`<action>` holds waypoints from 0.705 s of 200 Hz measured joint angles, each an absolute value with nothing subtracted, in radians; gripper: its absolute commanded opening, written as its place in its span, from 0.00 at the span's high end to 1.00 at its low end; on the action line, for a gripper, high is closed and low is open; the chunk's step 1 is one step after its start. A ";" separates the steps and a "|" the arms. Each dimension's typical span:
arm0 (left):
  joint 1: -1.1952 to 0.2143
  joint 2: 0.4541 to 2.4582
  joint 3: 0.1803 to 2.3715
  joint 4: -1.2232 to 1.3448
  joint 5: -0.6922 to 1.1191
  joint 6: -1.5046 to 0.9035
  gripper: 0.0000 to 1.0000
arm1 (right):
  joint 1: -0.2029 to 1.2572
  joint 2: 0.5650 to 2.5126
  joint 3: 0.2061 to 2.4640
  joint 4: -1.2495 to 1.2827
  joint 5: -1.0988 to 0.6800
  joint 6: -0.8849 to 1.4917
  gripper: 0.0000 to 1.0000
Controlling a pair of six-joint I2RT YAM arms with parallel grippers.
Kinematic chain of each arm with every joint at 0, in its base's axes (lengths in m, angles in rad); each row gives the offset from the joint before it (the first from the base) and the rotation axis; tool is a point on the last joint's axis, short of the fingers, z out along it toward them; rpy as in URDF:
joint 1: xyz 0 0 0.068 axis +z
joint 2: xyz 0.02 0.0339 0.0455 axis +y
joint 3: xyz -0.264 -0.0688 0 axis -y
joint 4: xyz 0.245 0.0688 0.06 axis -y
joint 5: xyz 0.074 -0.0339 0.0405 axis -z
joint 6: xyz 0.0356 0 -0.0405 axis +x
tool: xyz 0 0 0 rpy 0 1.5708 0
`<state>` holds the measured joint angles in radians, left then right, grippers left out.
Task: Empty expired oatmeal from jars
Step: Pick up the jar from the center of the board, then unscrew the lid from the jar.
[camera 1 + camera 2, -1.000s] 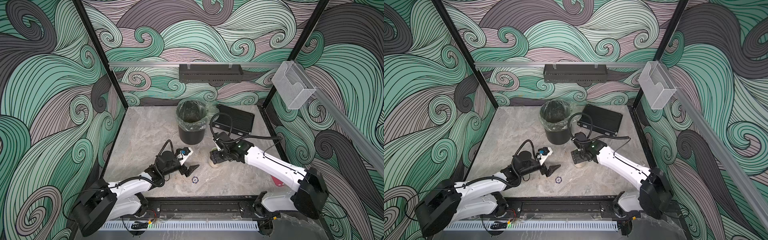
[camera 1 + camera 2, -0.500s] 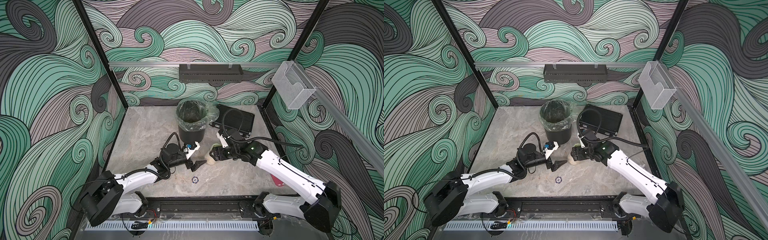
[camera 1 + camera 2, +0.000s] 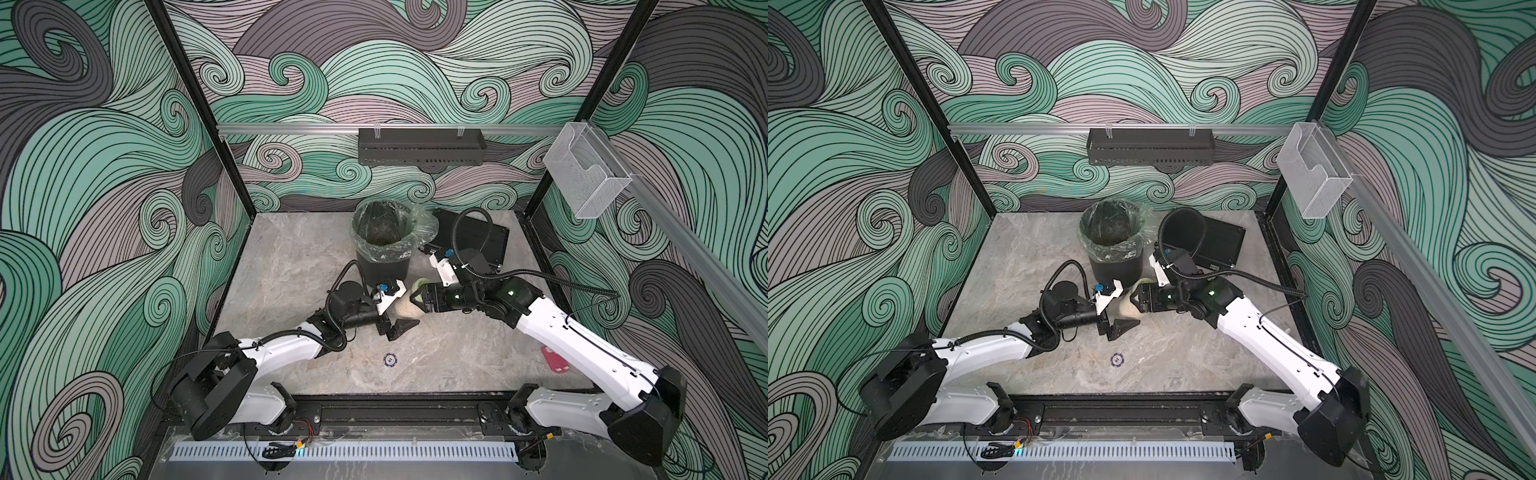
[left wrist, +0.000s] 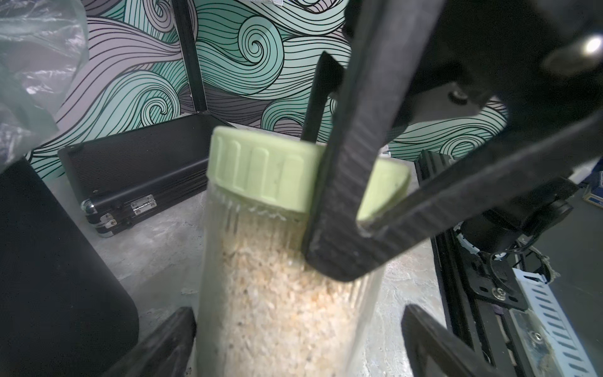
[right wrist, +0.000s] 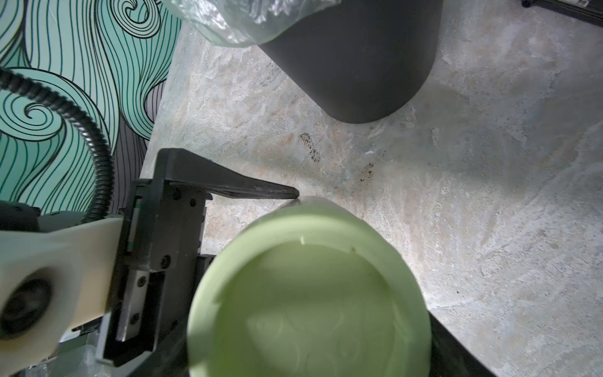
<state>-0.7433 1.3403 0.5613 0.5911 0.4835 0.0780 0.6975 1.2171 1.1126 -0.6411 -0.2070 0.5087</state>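
The jar (image 3: 405, 308) (image 3: 1126, 306) is clear glass with a pale green lid (image 5: 306, 310) (image 4: 261, 169). It is nearly full of beige oatmeal (image 4: 280, 293). It sits tilted just in front of the black bin (image 3: 384, 266) (image 3: 1115, 270), lid toward the right arm. My right gripper (image 3: 417, 297) (image 3: 1136, 299) (image 5: 310, 342) is shut on the jar at its lid end. My left gripper (image 3: 401, 311) (image 3: 1121, 312) (image 4: 297, 342) is open, one finger on each side of the glass body, with a gap showing on one side. The jar's base is hidden.
The bin is lined with clear plastic and stands at the back middle. A black case (image 3: 478, 241) lies to its right. A blue chip (image 3: 389, 360) and a red thing (image 3: 555, 360) lie on the table. A black shelf (image 3: 419, 147) hangs on the back wall.
The right gripper has tipped the jar and carried it slightly back and left. The left arm has reached forward, and its open jaws now straddle the jar's body.
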 measured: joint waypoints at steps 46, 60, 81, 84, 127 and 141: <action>-0.743 1.341 0.594 0.591 0.484 0.081 0.09 | 0.685 1.214 1.113 -0.616 -0.274 0.547 0.52; -0.743 1.340 0.597 0.591 0.484 0.087 0.10 | 0.681 1.212 1.113 -0.607 -0.291 0.557 0.53; -0.743 1.340 0.601 0.579 0.484 0.098 0.09 | 0.679 1.212 1.113 -0.601 -0.309 0.562 0.53; -0.743 1.340 0.601 0.579 0.484 0.099 0.10 | 0.679 1.212 1.113 -0.600 -0.311 0.562 0.53; -0.743 1.339 0.602 0.550 0.482 0.132 0.31 | 0.679 1.211 1.113 -0.593 -0.331 0.574 0.54; -0.743 1.337 0.602 0.545 0.481 0.144 0.43 | 0.678 1.211 1.112 -0.595 -0.336 0.577 0.54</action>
